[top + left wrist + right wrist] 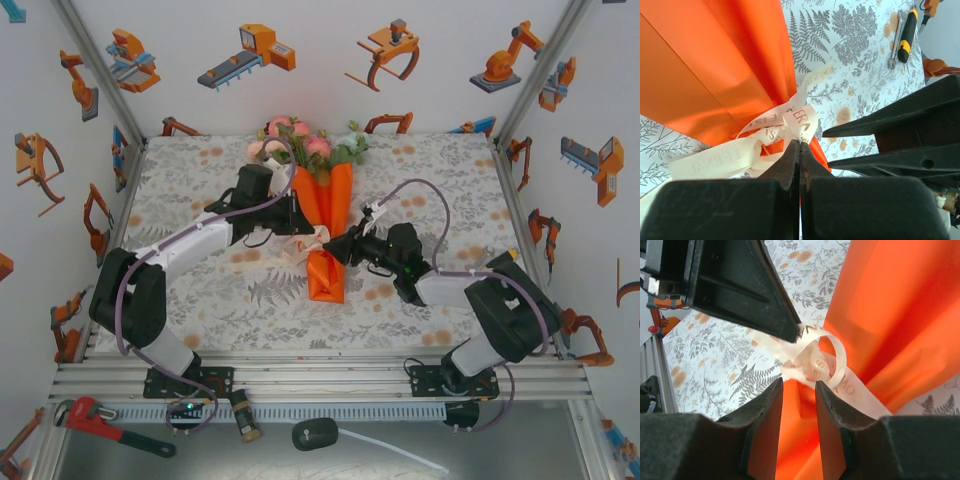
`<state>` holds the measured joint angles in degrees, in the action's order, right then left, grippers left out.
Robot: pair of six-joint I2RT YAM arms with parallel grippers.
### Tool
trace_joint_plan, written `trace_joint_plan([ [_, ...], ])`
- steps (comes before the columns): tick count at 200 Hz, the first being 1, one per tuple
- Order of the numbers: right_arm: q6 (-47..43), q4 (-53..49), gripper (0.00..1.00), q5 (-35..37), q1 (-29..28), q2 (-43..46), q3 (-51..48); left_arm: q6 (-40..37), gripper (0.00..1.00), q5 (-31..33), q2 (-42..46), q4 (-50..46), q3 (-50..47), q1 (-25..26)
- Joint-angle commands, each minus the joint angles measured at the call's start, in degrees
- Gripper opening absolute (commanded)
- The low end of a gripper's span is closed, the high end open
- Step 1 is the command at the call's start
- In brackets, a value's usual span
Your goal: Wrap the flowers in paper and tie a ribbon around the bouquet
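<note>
My right gripper, half open and empty, faces the ribbon knot at the bouquet waist; my left gripper, closed, pinches it.

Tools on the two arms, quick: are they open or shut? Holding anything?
Left tool: shut, its tips pinching the ribbon.
Right tool: open, holding nothing, tips close by the ribbon.

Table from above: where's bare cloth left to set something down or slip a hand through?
Free: far-right corner between flowers and right wall; far-left corner; near strip between the arm bases. Crowded: the middle, where left pincer and right pincer meet at the ribbon on the bouquet.
</note>
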<state>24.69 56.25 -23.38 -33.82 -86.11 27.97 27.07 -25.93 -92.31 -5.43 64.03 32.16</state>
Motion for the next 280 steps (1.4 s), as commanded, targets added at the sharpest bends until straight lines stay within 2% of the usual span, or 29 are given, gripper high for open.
trace_joint_plan([
  [1, -0.9, -2.6, 0.38, 3.5, 0.4, 4.0, -0.5, -1.1, 0.00, -0.4, 1.8, -0.7, -0.9, -0.3],
  [18, 1.7, -8.3, 0.40, 9.6, 1.5, 4.8, 1.3, -1.4, 0.00, -0.9, 1.8, -0.5, -0.9, -0.2],
  [46, 4.4, -11.2, 0.45, 2.2, 2.3, -0.9, 7.5, -1.4, 0.00, -0.8, 1.8, -0.5, -0.7, -0.2],
  [90, 4.2, -11.0, 0.44, -2.3, 2.4, -7.6, 13.4, -1.1, 0.00, -0.9, 1.7, -0.3, -0.8, -0.2],
  [103, 4.2, -10.6, 0.35, -3.0, 2.4, -9.1, 14.4, -1.1, 0.00, -0.9, 1.7, -0.3, -0.8, -0.2],
  [117, 4.3, -9.7, 0.09, -4.2, 2.4, -9.5, 14.8, -1.2, 0.00, -0.8, 2.0, -0.4, -0.9, -0.3],
  [124, 4.4, -8.7, 0.00, -5.0, 2.4, -9.1, 14.4, -1.5, 0.00, -0.6, 2.3, -0.7, -0.9, -0.4],
  [130, 4.1, -8.0, 0.00, -5.4, 2.4, -8.3, 13.7, -1.8, 0.00, -0.7, 2.6, -0.7, -1.0, -0.4],
  [137, 3.4, -7.5, 0.00, -5.8, 2.3, -7.2, 12.7, -2.3, 0.05, -0.8, 3.1, -0.5, -1.3, -0.5],
  [163, 0.2, -7.0, 0.00, -9.3, 1.9, -2.0, 7.9, -3.8, 0.35, 0.8, 5.9, 0.9, -2.7, -0.8],
  [174, -0.7, -7.0, 0.00, -11.2, 1.3, -0.1, 6.0, -4.3, 0.43, 1.9, 7.5, 2.0, -3.5, -0.9],
  [195, -1.8, -7.4, 0.00, -14.2, -0.6, 1.8, 3.2, -5.3, 0.46, 5.2, 9.5, 2.4, -4.1, -1.2],
  [217, -2.4, -8.1, 0.00, -14.1, -2.6, 1.6, 0.6, -7.5, 0.47, 7.8, 8.6, 0.3, -2.4, -1.3],
  [254, -3.0, -11.6, 0.00, -10.3, -5.1, 2.1, -1.4, -8.9, 0.44, 12.6, 2.7, -10.9, 6.2, -1.2],
  [280, -5.4, -19.8, 0.00, -7.9, -5.3, 5.9, -1.0, -12.1, 0.44, 10.9, 0.8, -15.0, 9.0, -1.1],
])
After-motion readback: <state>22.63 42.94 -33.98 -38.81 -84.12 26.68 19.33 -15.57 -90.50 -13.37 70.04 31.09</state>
